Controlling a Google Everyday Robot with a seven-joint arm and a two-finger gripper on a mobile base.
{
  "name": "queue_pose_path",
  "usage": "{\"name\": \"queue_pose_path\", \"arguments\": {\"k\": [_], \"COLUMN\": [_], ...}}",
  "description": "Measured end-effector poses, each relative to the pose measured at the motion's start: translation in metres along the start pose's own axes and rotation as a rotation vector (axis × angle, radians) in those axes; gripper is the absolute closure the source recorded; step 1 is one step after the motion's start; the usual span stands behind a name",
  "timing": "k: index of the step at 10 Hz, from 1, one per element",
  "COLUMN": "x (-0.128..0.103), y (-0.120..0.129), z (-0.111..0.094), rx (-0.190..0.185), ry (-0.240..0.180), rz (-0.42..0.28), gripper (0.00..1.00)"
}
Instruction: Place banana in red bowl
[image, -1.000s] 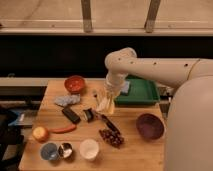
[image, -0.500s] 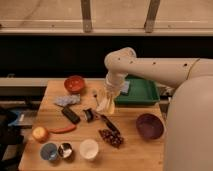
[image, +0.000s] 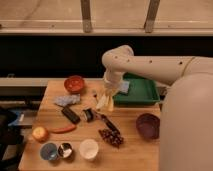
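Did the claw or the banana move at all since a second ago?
Yes, both moved slightly left. The claw stays right at the top of the banana, beside the green tray; it grips the banana. The red bowl and the other things on the table sit just where they were.

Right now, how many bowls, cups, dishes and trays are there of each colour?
Red: 1, the red bowl
Purple: 1, the purple bowl
White: 1, the white cup
Blue: 1, the small blue dish
Silver: 1, the small silver dish
Green: 1, the green tray
Total: 6
The gripper is left of the green tray, at the banana.
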Motion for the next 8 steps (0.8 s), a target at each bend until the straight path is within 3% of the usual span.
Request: {"name": "queue_pose_path", "arguments": {"k": [4, 6, 8], "x": [-0.047, -0.072, -0.097], "y": [0.067, 0.101, 0.134], "z": [0.001, 0.0, 0.004], "rx": [-0.025, -0.068, -0.169], "ry": [-0.064, -0.106, -0.143], "rz": [-0.134, -0.207, -0.276], "gripper": [1.0, 1.0, 1.0]}}
